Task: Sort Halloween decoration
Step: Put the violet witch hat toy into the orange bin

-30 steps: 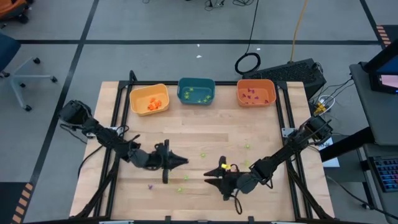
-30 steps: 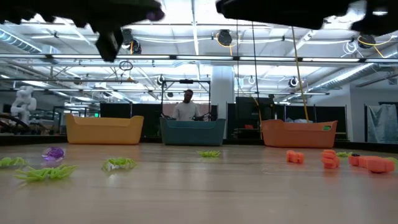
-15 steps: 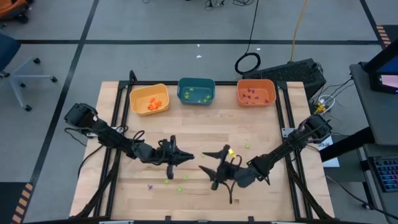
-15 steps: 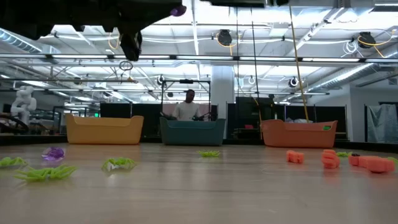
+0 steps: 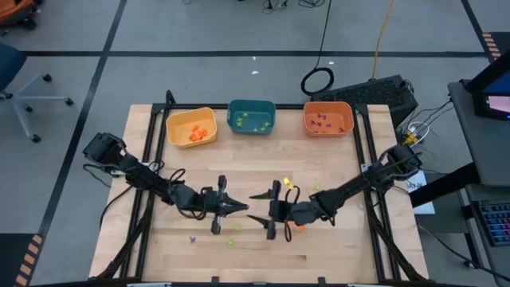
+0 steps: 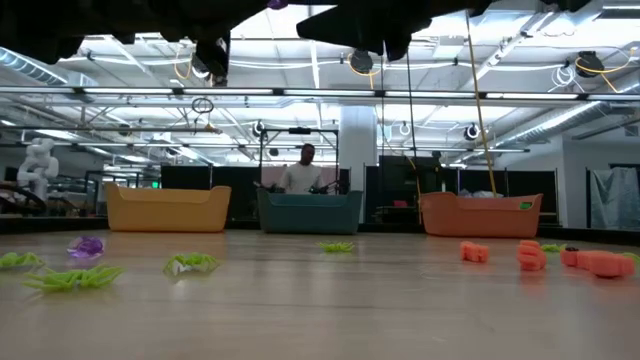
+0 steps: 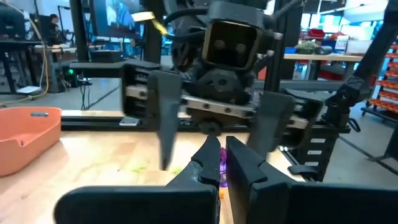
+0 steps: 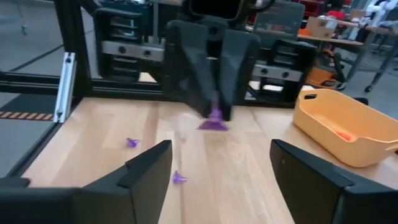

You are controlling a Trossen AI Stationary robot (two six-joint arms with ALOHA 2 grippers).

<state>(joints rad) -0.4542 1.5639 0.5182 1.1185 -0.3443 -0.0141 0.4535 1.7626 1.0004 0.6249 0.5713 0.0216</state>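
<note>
The Halloween decoration is tiny trinkets. One purple trinket (image 7: pixel 222 168) is between the fingertips of my shut left gripper (image 5: pixel 241 209), held above the table's middle. My right gripper (image 5: pixel 255 207) faces it from the table's right, level, its fingers (image 8: pixel 149 168) open wide with nothing between them. The trinket (image 8: pixel 214 122) is just beyond their tips. Loose green trinkets (image 5: pixel 259 197), purple ones (image 5: pixel 191 237) and orange ones (image 5: pixel 299 226) lie on the wooden table (image 5: pixel 335 247). My left gripper pinches the purple trinket (image 8: pixel 215 119) between its two fingertips (image 8: pixel 208 93). The fingers lie level and point toward the table's right. The trinket's flat base hangs just below the tips, lifted clear of the table.
Three bins stand along the far edge: yellow (image 5: pixel 191 126) with orange pieces, teal (image 5: pixel 252 117) with green ones, orange (image 5: pixel 327 119) with purple ones. More orange trinkets (image 6: pixel 530 256) and green ones (image 6: pixel 70 278) lie near the front. A person (image 6: pixel 300 175) stands behind the table.
My right gripper has moved toward the table's left and up, to face the left gripper. It has rolled about its own axis and its fingers have spread wider. My left gripper has rolled too and edged toward the right gripper, keeping the purple trinket lifted.
</note>
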